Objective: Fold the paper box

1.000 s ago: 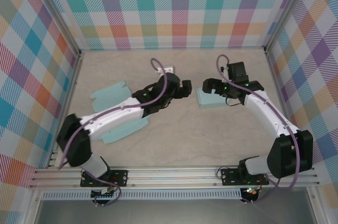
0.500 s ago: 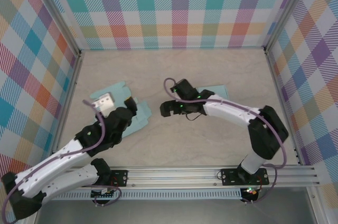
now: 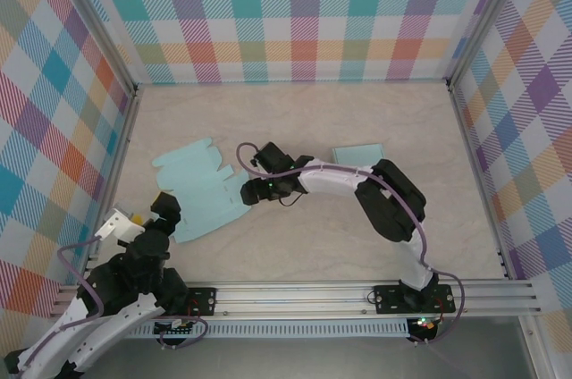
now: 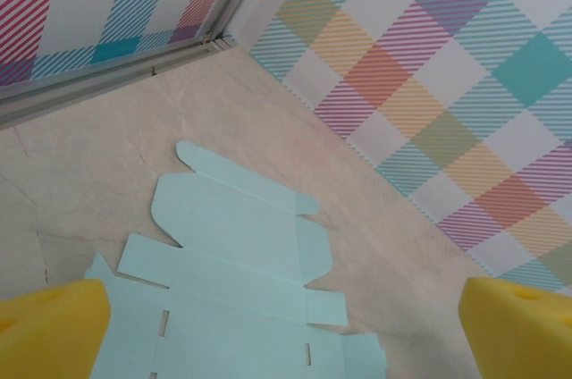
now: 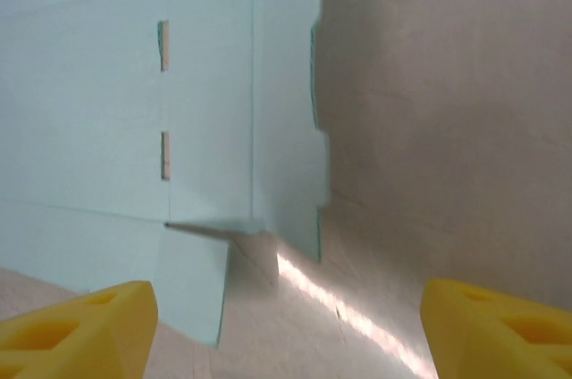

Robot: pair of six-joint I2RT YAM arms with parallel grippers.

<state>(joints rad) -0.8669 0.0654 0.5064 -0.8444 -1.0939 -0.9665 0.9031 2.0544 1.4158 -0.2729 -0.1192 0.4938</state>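
While the paper box (image 3: 198, 184) lies flat and unfolded on the left part of the table (image 3: 313, 245), I see the right gripper (image 5: 288, 330) hanging just over its right edge, jaws apart and grasping nothing. The left gripper (image 4: 286, 330) is high near the front left corner, facing the box, jaws wide and empty. A second blue card (image 3: 358, 155) lies well apart, to the right.
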